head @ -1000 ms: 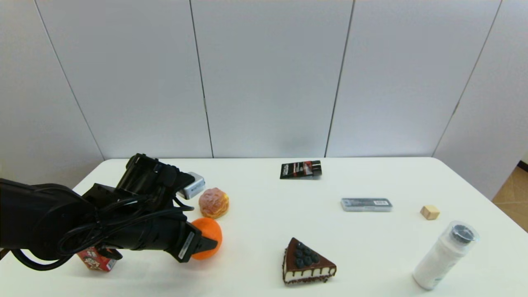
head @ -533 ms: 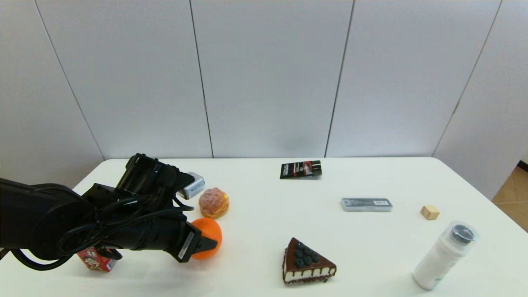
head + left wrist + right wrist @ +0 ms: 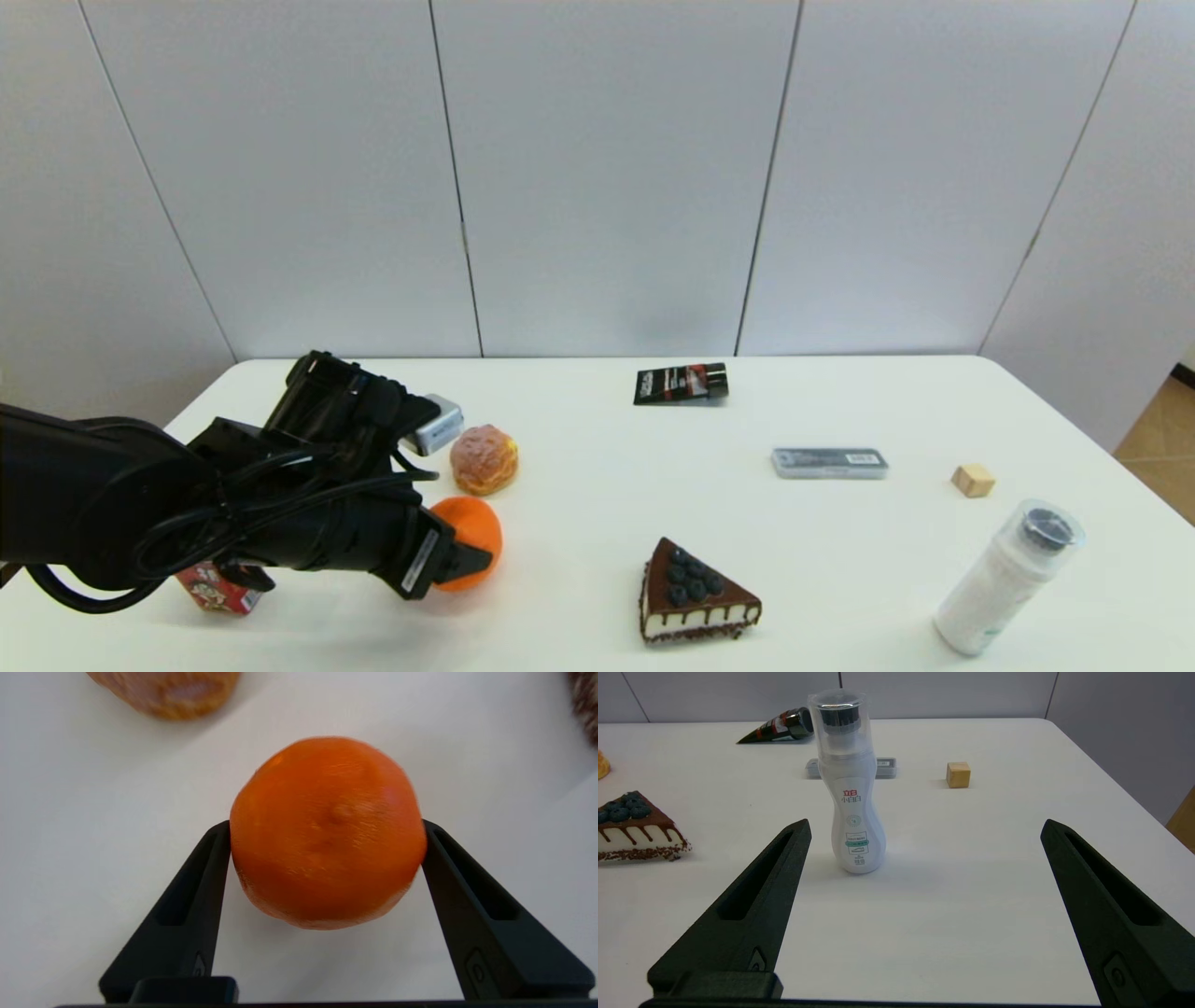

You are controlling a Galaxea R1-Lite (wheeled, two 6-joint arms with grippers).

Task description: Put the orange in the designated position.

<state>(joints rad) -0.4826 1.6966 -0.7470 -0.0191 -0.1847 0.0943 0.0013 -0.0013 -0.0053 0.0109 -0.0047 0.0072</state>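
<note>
The left hand (image 3: 327, 835), opening around the orange (image 3: 327, 833), has shifted slightly nearer; release is starting. The right hand (image 3: 924, 830) is parked wide, near right.

red box (image 3: 217, 587) half hidden by arm.

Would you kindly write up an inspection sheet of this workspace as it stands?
Surface: white table.
Job's things: orange between the left end effector's fingers.
Clutter: cream puff, cake slice, white bottle, wooden cube, grey case, black tube, red box, silver box.
End effectors: left end effector opening around orange; right end effector open, parked short of the bottle.
Cables: black cables along left arm.
Surroundings: grey wall panels.
</note>
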